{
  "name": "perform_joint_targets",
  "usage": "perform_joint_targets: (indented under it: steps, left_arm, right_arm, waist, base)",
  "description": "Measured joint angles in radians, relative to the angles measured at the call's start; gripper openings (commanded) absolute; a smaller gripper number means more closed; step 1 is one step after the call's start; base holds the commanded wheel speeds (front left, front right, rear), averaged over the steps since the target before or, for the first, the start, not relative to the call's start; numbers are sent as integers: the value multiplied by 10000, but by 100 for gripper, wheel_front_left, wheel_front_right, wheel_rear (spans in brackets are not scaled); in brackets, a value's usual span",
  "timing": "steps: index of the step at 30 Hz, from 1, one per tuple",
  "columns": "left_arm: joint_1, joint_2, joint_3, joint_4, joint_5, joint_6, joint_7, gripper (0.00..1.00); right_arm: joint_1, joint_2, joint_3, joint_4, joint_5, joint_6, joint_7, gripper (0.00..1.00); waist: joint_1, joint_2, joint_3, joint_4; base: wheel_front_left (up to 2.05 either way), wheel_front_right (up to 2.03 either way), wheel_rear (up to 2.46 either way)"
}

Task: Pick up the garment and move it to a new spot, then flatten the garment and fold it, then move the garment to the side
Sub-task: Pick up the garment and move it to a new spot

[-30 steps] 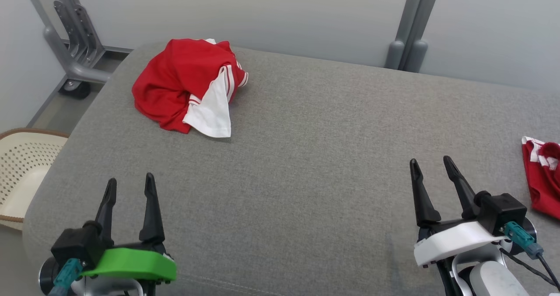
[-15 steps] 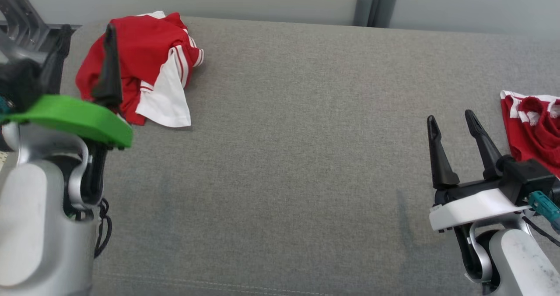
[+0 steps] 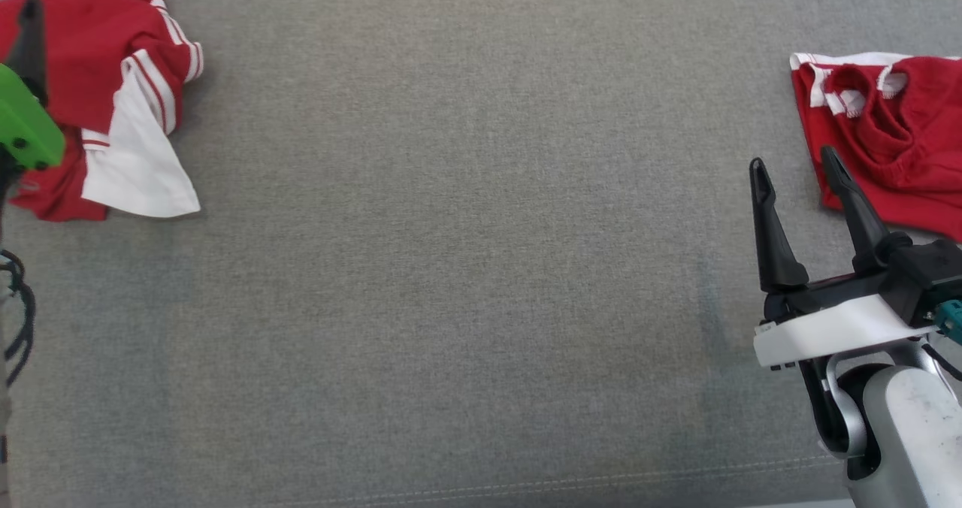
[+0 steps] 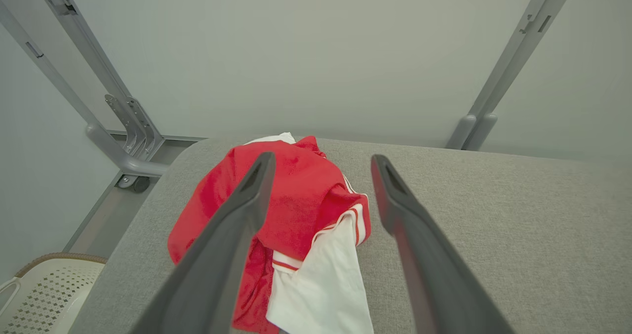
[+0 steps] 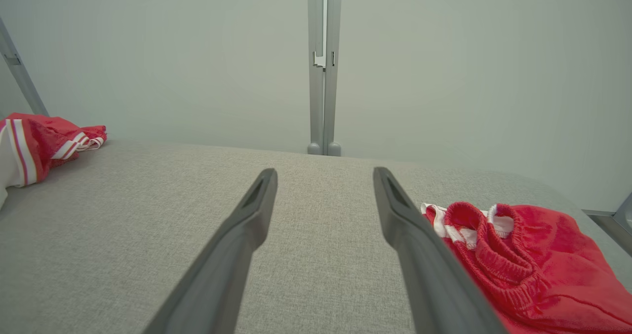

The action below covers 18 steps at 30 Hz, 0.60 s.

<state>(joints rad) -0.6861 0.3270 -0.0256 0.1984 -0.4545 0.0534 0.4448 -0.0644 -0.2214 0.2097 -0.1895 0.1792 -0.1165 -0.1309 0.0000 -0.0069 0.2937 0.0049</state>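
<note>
Head view: a crumpled red-and-white garment (image 3: 113, 110) lies at the far left of the grey counter (image 3: 466, 267). The right gripper (image 3: 791, 158), spread wide and empty, hovers near red shorts (image 3: 894, 132).

Left wrist view: the left gripper (image 4: 323, 160) — wide, empty — points straight at the garment, just ahead.

Right wrist view: the garment sits far off left — the left gripper is nearer.

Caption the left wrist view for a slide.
Open left claw aimed at a crumpled red-and-white fabric garment on a grey upholstered surface, cream perforated basket lower left.
</note>
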Motion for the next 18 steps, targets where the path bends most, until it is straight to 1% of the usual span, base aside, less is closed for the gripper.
perform_joint_targets:
  steps: [4,8,14,18]
  left_arm:
    - [-635,414,263,196,2,0,405,100]
    - [-1138,489,278,228,0,0,759,100]
    - [-1576,662,-71,894,13,-109,1321,100]
    - [-1578,838,-305,1321,366,-182,1634,100]
  right_arm:
    - [-206,-15,-65,-207,0,0,13,100]
    - [-396,-17,-155,-366,0,0,12,100]
    - [-751,-10,-359,-385,2,-12,-63,100]
    - [-863,4,-366,-301,2,-12,-111,100]
  waist:
    - [0,0,545,-442]
    - [0,0,1125,-816]
    - [0,0,1978,-1204]
    - [0,0,2402,-1342]
  base:
    - [0,0,0]
    - [0,0,0]
    - [0,0,0]
    - [0,0,0]
